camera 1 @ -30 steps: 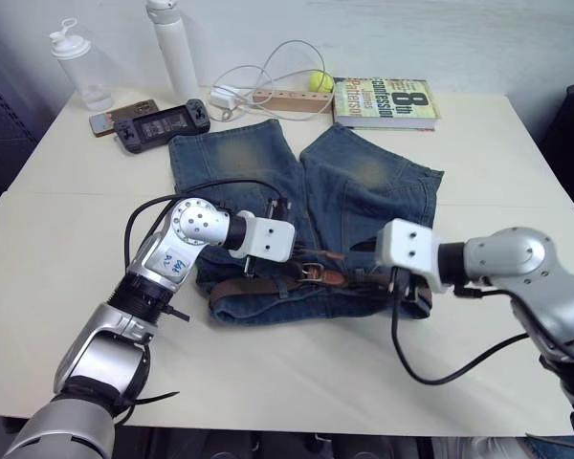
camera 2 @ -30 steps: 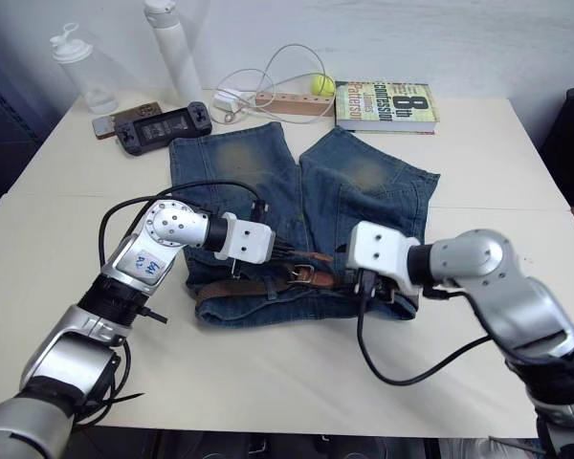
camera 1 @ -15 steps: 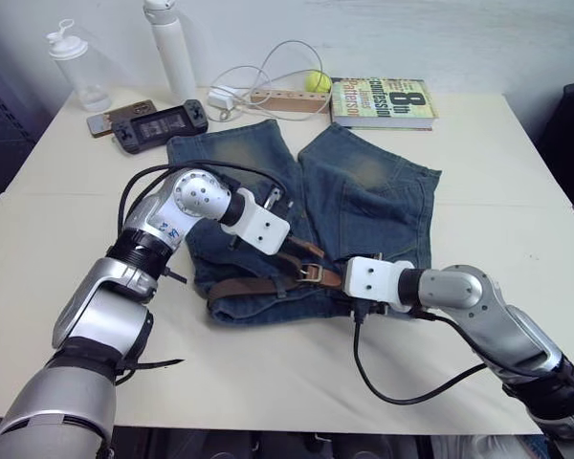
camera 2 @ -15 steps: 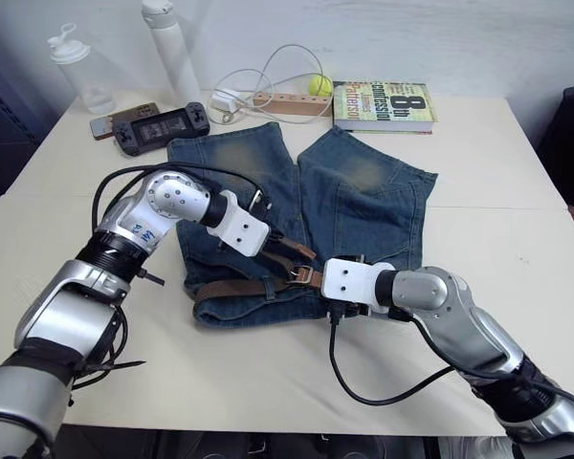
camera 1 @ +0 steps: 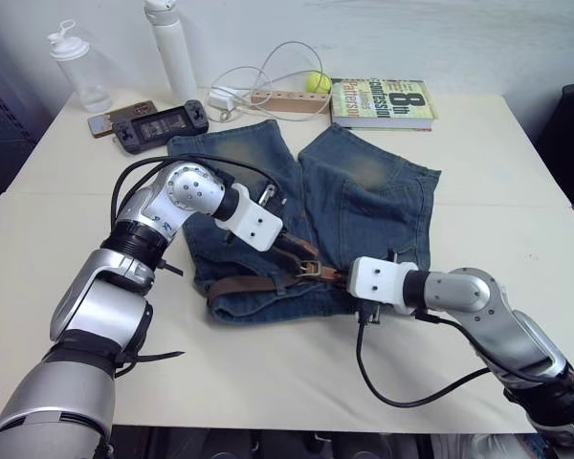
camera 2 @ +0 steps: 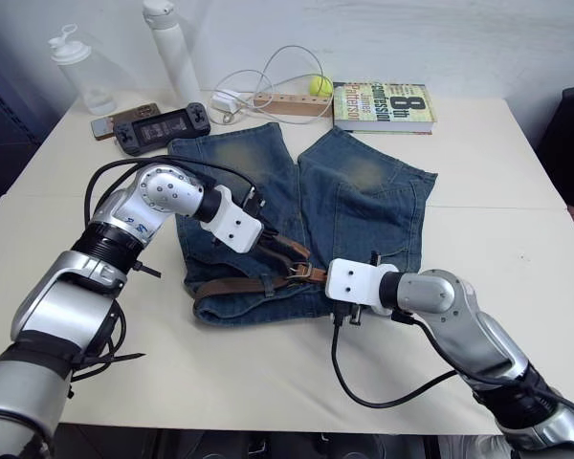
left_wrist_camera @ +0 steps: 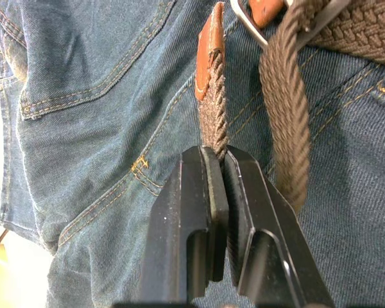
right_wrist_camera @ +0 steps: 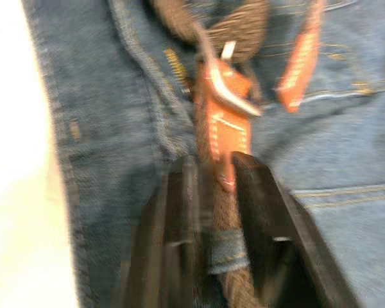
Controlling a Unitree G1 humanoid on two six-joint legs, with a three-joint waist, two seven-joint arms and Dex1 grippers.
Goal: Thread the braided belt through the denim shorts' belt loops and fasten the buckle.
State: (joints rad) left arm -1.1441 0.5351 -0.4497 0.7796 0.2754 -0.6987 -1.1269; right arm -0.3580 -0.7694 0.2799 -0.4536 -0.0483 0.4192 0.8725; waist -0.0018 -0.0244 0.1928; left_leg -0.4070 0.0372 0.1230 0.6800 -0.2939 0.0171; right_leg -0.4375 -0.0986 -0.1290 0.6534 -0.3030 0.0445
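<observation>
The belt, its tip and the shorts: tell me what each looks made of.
The belt: dark brown woven cord, likely fabric, judging by its plaited ribs. Its tip: smooth tan leather or imitation, with stitched edges. The shorts: faded blue denim, showing diagonal weave and yellow seam stitching. The left gripper is shut on the belt.

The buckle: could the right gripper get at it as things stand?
Probably yes. The right gripper is slightly open around the braided belt right beside the buckle, nothing between.
</observation>
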